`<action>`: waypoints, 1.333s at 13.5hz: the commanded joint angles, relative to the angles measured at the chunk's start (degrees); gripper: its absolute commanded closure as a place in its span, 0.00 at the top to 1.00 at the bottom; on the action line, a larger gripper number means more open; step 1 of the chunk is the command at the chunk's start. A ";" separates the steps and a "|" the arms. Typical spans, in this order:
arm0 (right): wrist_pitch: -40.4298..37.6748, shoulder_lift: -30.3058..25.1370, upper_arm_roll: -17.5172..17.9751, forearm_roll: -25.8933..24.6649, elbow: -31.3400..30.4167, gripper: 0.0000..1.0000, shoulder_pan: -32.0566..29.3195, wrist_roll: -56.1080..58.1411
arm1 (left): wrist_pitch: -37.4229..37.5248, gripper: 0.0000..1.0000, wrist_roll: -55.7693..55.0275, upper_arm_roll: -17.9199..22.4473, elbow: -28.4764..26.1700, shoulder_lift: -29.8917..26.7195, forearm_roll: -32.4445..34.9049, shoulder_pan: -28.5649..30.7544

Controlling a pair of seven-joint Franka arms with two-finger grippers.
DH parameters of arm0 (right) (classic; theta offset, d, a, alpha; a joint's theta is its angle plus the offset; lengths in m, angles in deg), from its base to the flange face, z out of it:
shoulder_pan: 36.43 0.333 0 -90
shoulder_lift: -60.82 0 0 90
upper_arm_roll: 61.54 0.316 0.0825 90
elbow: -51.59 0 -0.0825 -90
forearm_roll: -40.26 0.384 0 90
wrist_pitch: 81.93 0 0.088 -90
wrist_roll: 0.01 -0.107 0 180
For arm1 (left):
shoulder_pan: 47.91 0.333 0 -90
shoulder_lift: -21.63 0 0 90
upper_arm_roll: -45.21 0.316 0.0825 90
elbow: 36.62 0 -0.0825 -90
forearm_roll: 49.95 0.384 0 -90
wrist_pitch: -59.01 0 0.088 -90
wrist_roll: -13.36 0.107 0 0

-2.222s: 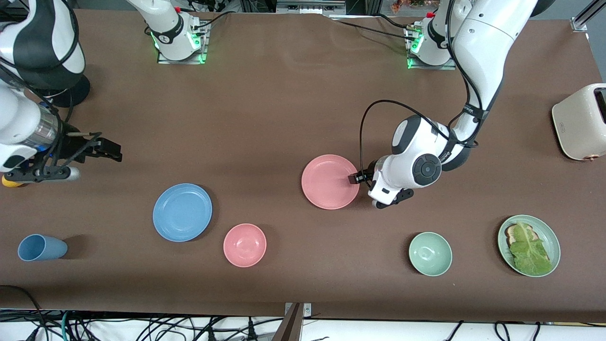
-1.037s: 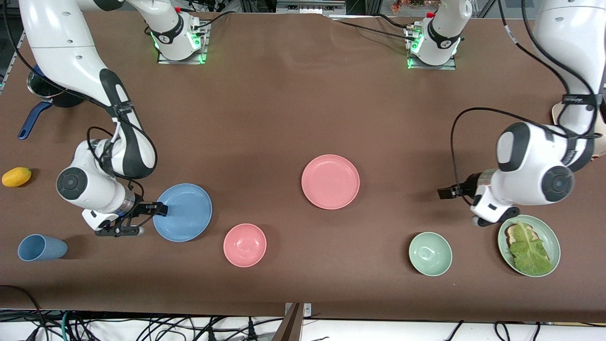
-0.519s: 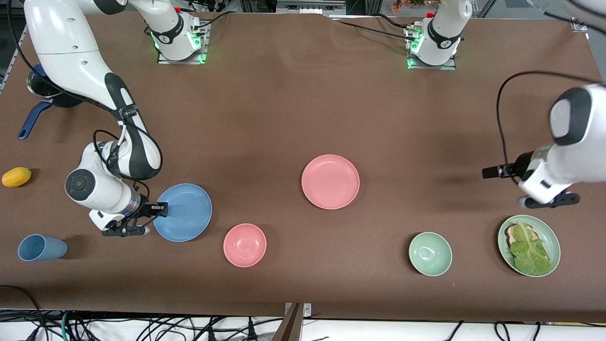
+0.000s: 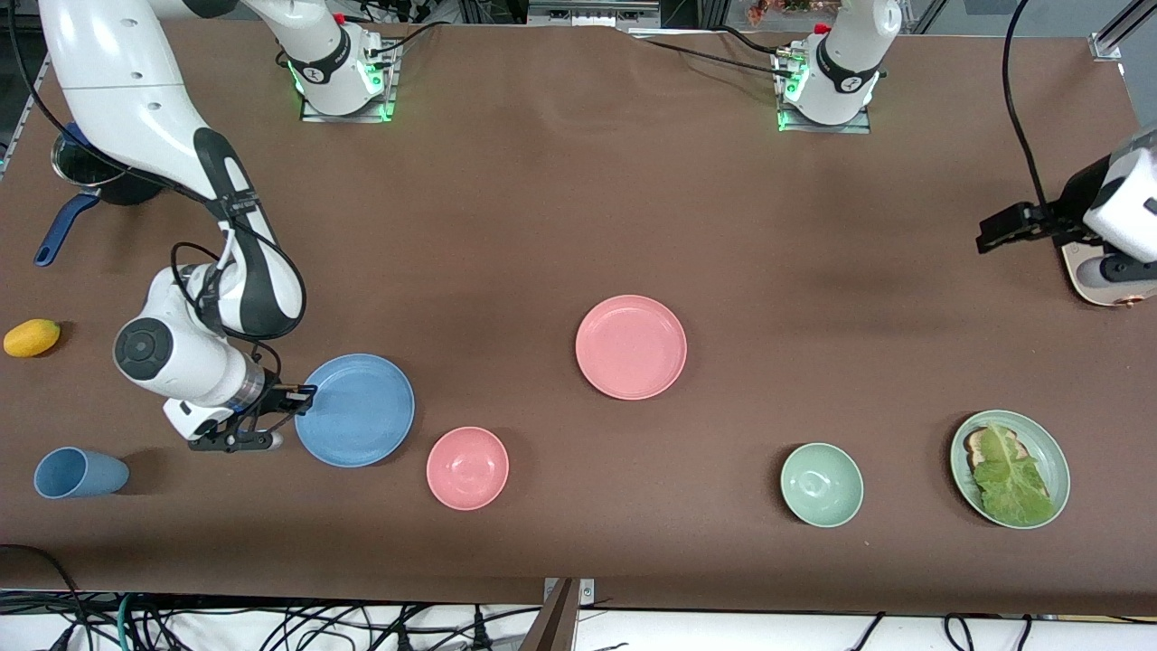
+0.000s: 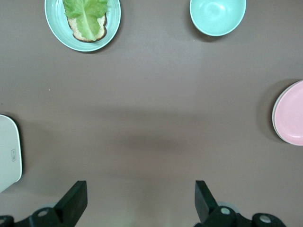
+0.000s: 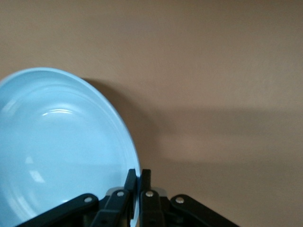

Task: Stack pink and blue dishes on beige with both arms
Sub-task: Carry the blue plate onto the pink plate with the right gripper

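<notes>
The light blue plate [image 4: 357, 411] sits toward the right arm's end of the table. My right gripper [image 4: 305, 392] is shut on its rim, and the right wrist view shows the blue plate [image 6: 57, 151] pinched between the fingertips of the right gripper [image 6: 138, 177]. The pink plate [image 4: 631, 346] lies at the table's middle. In the left wrist view a thin pale edge shows under the pink plate [image 5: 291, 113]. No beige plate shows otherwise. My left gripper [image 4: 990, 233] hangs open and holds nothing, over the table beside the toaster; the left gripper [image 5: 139, 196] has bare cloth between its fingers.
A pink bowl [image 4: 467, 467] and a blue cup [image 4: 79, 473] lie nearer the camera than the blue plate. A green bowl [image 4: 821, 484], a green plate with toast and lettuce [image 4: 1010, 467] and a cream toaster [image 4: 1098, 271] are at the left arm's end. A yellow fruit [image 4: 32, 336] and a pot [image 4: 81, 167] are at the right arm's end.
The left gripper let go of the pink plate and swung away to the toaster end. The right gripper came down to the blue plate and shut on its rim; the plate has shifted slightly.
</notes>
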 commanded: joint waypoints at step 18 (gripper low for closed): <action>-5.24 5.50 9.14 -4.37 15.23 0.00 29.45 -56.67 | -0.69 1.00 3.76 2.13 1.04 -1.15 -1.39 -1.11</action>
